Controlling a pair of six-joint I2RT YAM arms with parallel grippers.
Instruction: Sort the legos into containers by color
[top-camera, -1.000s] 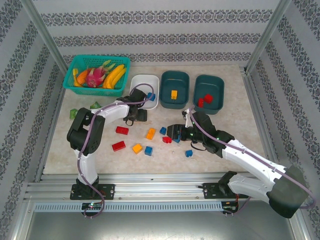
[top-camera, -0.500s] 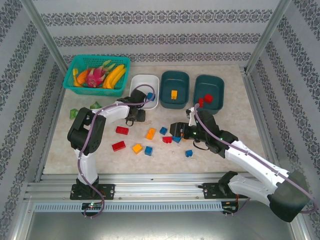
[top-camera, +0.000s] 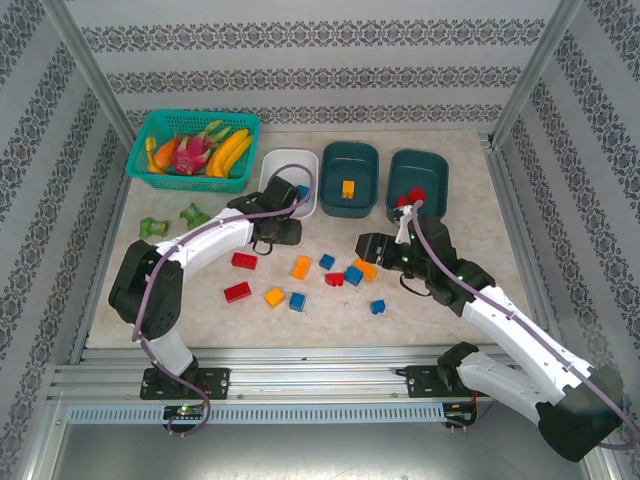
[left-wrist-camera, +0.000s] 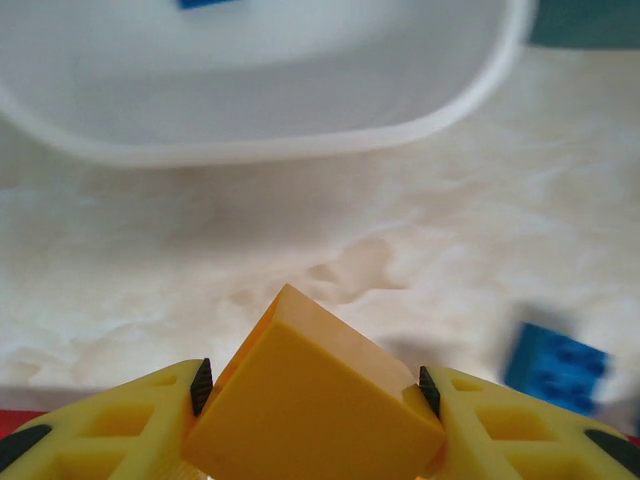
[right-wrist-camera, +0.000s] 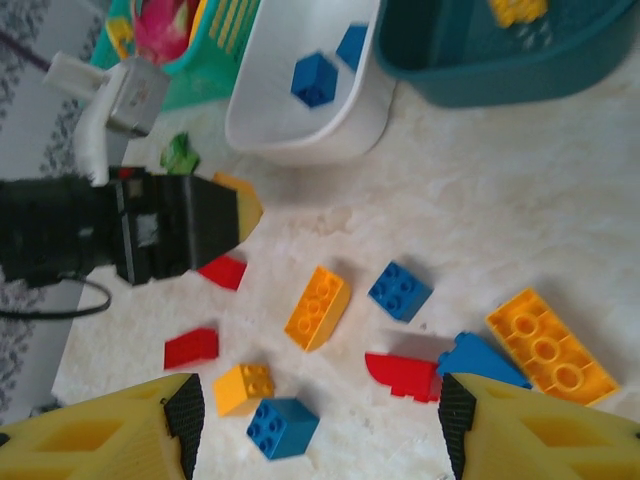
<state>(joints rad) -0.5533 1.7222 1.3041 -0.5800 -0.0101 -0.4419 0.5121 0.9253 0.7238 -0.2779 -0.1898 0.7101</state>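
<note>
As wrist shows, orange lego (left-wrist-camera: 315, 410) clamped.

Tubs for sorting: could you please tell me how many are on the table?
3, side by side along the far edge: the white tub on the left, the middle teal tub, and the right teal tub. None appears hidden.

The orange brick (left-wrist-camera: 315, 405) held between the left fingers (left-wrist-camera: 120, 420) is smooth plastic with a satin sheen. The fingers are matt yellow plastic with ribbed black pads (left-wrist-camera: 201, 386). Ahead of the fingers, the white tub (left-wrist-camera: 300, 140) is smooth, semi-gloss plastic, and the table (left-wrist-camera: 470, 240) has a mottled, stone-like matt surface.
</note>
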